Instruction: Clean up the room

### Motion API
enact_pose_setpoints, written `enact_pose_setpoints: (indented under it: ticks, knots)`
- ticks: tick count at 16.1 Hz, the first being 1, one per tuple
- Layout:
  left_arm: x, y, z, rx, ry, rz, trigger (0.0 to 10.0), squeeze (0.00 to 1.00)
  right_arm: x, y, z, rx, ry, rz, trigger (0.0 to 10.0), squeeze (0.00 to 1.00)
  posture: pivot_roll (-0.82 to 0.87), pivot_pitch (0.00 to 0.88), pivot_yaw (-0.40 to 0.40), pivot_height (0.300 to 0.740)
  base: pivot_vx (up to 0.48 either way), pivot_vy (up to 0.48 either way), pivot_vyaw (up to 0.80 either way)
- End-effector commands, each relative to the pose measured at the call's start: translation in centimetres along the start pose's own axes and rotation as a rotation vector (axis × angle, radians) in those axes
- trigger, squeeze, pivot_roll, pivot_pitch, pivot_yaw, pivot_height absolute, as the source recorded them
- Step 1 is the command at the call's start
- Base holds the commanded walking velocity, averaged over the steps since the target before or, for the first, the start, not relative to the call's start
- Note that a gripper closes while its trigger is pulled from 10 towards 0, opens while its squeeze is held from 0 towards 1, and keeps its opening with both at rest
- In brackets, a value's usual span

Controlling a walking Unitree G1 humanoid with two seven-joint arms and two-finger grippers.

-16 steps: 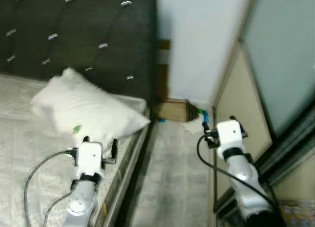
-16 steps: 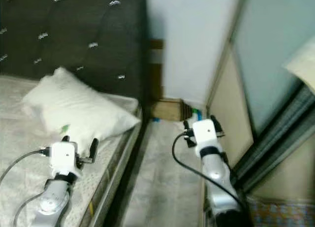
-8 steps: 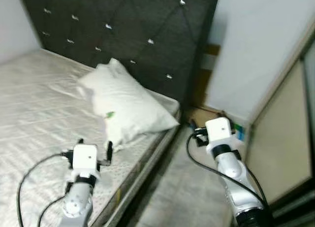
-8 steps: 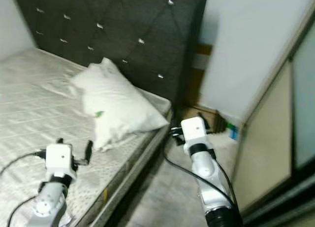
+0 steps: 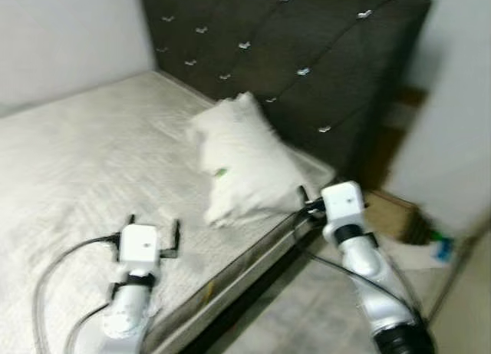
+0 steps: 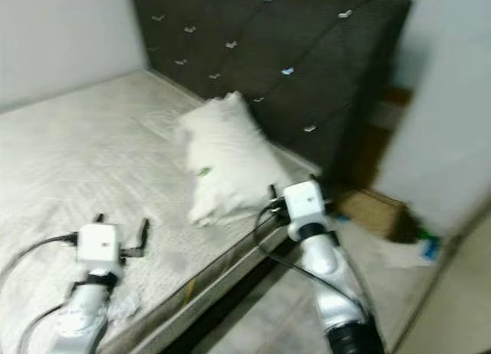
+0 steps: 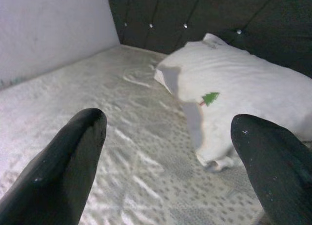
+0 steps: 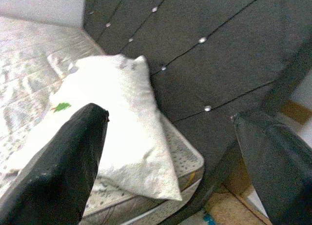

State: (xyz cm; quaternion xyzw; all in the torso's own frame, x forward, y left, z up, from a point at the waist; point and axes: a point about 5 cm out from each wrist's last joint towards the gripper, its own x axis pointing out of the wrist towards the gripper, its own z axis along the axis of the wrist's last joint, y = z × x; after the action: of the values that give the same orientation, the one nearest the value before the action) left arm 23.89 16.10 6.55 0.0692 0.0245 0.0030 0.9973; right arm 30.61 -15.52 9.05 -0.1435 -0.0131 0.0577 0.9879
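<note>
**One white pillow seen at the head of a bare bed, both grippers held open**

One white pillow (image 5: pixel 245 158) is shown lying on the pale patterned mattress (image 5: pixel 84 166), close to the mattress's right edge and just in front of the dark tufted headboard (image 5: pixel 307 54). A small green tree mark (image 7: pixel 210 97) is seen on the pillow's cover. The pillow is set at a slant, with one corner raised toward the headboard and the other end drooping toward the bed's edge.

The left gripper (image 5: pixel 153 229) is held well above the mattress, well short of the pillow, with its two black fingers (image 7: pixel 68 166) spread apart and nothing between them. The right gripper (image 5: pixel 304 200) is held beside the bed's right edge, near the pillow's lower corner, its fingers (image 8: pixel 73 161) likewise parted and empty.

A grey floor (image 5: pixel 307 308) is seen to the right of the bed. Against the far wall, past the headboard, a brown cardboard box (image 5: pixel 387 212) is shown on the floor, with a white scrap (image 5: pixel 406 253) and a small blue item (image 5: pixel 441 250) lying near it; both are too blurred to be identified. A plain pale wall (image 5: pixel 69 31) is seen along the bed's left side.
</note>
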Motion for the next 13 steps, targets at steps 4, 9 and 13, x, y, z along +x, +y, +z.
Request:
enact_pose_setpoints:
  ticks: [4,9,13]
  knots:
    - [-0.3,1.3,1.0,0.032,-0.051,0.055,10.0,0.0,-0.1,0.9,-0.5,0.023,0.024,0.059,10.0,0.0,0.03,0.0,-0.053,0.74,0.0,0.0,0.8]
    - [-0.4,1.3,1.9,-0.011,-0.075,0.069,10.0,0.0,-0.9,1.7,-1.7,0.049,0.072,0.116,10.0,0.0,0.04,0.0,-0.052,0.74,0.0,0.0,0.66]
    - [-0.6,1.0,1.6,0.034,-0.079,0.055,10.0,0.0,-0.7,1.7,-1.7,0.079,0.069,0.114,10.0,0.0,0.04,0.0,-0.048,0.74,0.0,0.0,0.14]
